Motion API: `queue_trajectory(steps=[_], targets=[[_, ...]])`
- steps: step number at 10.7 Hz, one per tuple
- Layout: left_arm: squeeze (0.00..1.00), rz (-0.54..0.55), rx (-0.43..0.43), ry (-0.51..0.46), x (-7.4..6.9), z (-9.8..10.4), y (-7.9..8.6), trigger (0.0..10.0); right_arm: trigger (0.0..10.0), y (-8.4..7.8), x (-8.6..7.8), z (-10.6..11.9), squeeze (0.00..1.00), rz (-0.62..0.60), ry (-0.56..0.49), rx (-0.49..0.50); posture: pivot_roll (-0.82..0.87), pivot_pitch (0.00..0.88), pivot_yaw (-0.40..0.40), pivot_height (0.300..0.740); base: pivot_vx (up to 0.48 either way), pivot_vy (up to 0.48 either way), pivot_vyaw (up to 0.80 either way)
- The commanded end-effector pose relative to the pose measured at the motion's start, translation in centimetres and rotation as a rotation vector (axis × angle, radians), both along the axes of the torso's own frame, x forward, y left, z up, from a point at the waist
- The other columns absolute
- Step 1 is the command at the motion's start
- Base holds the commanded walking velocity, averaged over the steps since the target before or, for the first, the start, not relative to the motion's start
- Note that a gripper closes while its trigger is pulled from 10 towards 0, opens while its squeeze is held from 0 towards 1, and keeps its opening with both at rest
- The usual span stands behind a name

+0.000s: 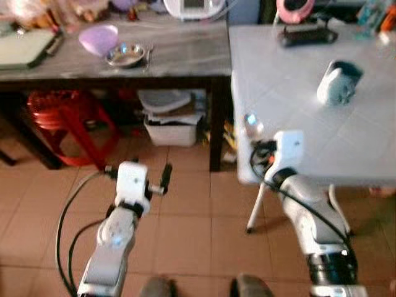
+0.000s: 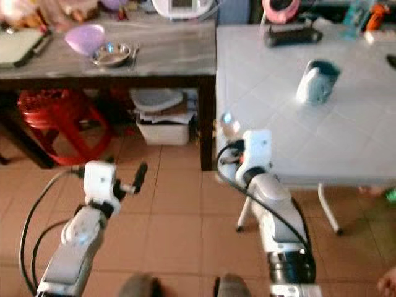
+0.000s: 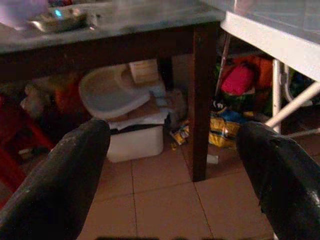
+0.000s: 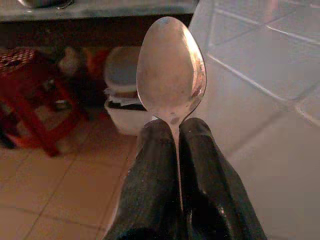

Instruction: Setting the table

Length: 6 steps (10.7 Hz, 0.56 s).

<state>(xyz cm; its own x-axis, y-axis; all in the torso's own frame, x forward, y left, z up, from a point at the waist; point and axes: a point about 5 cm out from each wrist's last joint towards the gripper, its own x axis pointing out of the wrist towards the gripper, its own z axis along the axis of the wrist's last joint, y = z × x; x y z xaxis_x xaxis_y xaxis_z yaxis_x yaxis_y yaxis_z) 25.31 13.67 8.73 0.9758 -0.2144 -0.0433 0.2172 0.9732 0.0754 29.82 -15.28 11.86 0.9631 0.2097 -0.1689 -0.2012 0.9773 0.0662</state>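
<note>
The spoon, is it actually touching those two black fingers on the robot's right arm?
Touching. In the right wrist view, the right gripper has its two fingers pressed together on the spoon handle.

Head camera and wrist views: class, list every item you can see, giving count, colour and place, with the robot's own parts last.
Spoon: one, silver, bowl sticking out of the right gripper at the white table's near corner.
White table: one, on the right.
Grey table: one, dark-legged, on the left.
Bowl: one, purple, on the grey table.
Metal dish: one, silver, beside the purple bowl.
Cup: one, pale with dark inside, standing on the white table.
Stool: one, red, under the grey table.
Tub: one, white, under the grey table.
Left gripper: black fingers apart, over the floor.
Right gripper: black, shut on the spoon's handle.
</note>
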Motion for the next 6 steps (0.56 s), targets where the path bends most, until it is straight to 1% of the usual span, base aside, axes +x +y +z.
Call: queue_trajectory(steps=[1,3,6], targets=[[0.00,0.024,0.021,0.004,-0.06,-0.19,0.70,10.0,0.0,0.84,0.29,0.86,0.00,0.023,-0.046,0.007,-0.06,0.066,0.048,0.740,0.266,0.401,0.00],[0.00,0.021,0.021,0.001,-0.02,-0.19,0.64,10.0,0.0,0.32,0.45,1.15,0.00,0.000,-0.075,-0.010,-0.06,0.065,0.050,0.740,0.300,0.373,0.00],[0.00,0.006,0.015,-0.014,0.02,0.04,0.38,10.0,0.0,0.57,0.48,1.15,0.00,-0.004,-0.093,-0.011,-0.06,0.060,0.052,0.740,0.462,0.000,0.00]])
